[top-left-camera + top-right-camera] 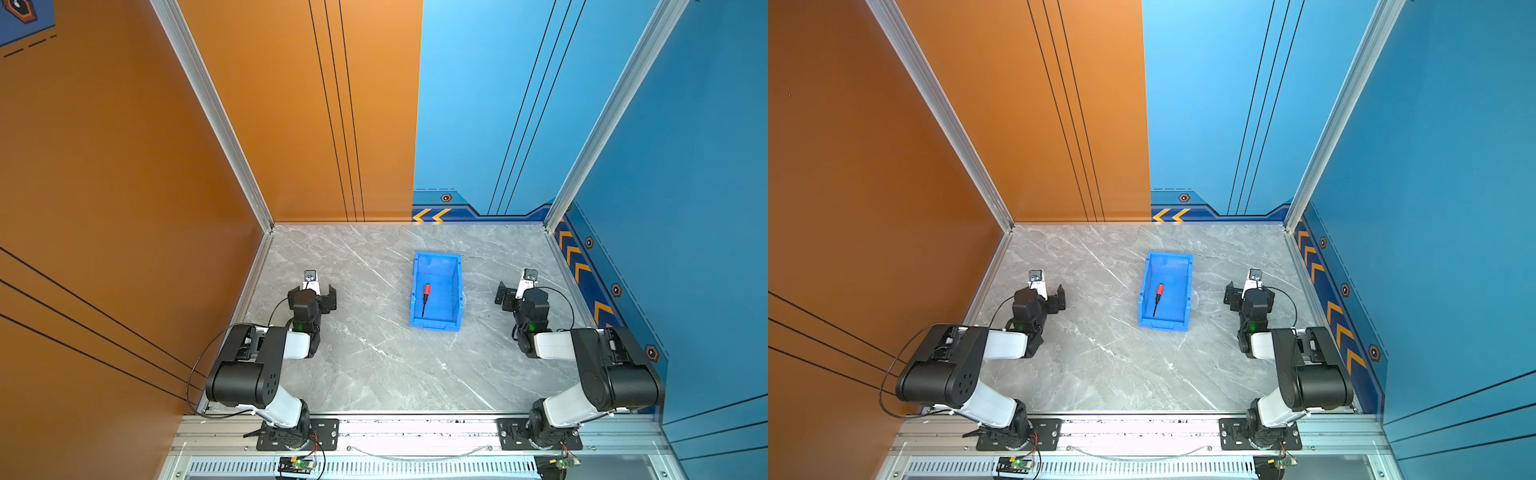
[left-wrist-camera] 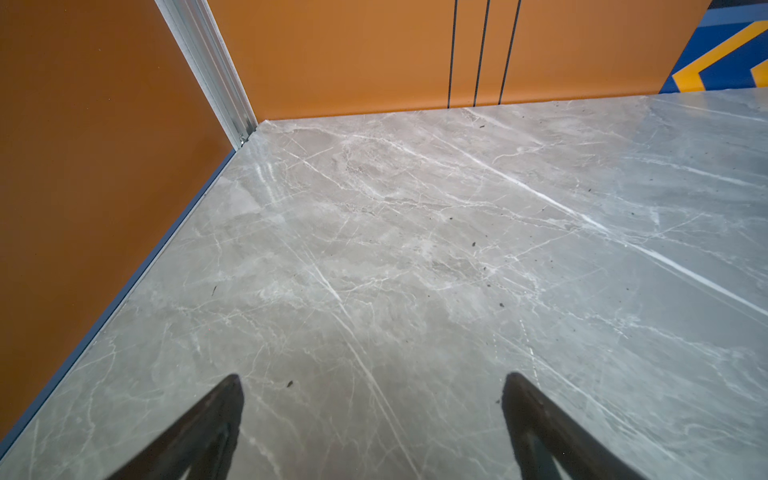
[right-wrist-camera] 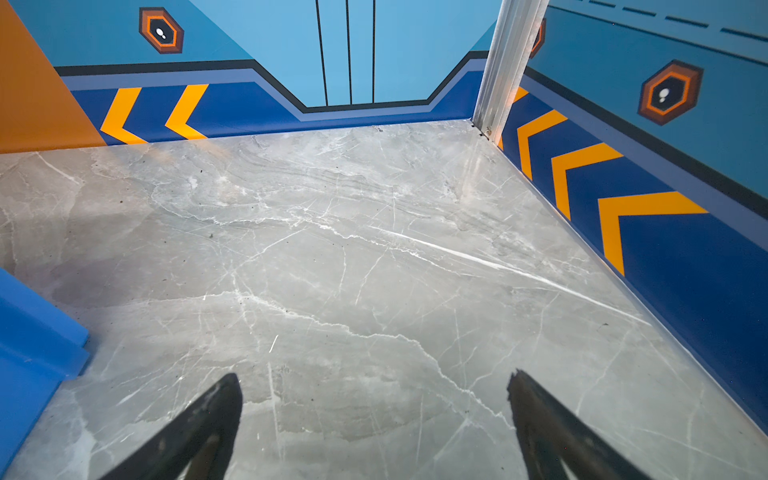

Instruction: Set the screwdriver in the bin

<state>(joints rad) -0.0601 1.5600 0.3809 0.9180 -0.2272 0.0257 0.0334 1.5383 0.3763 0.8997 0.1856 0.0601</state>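
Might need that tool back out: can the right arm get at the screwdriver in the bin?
Probably yes. The screwdriver lies uncovered in the open-top bin; the right gripper is open and empty beside it, bare table between.

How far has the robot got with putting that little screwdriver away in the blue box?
It looks finished. The screwdriver already lies on the floor of the blue bin in both top views. Nothing is in hand: the left gripper and right gripper are open, empty and parked to either side of the bin. Nothing appears left to do.
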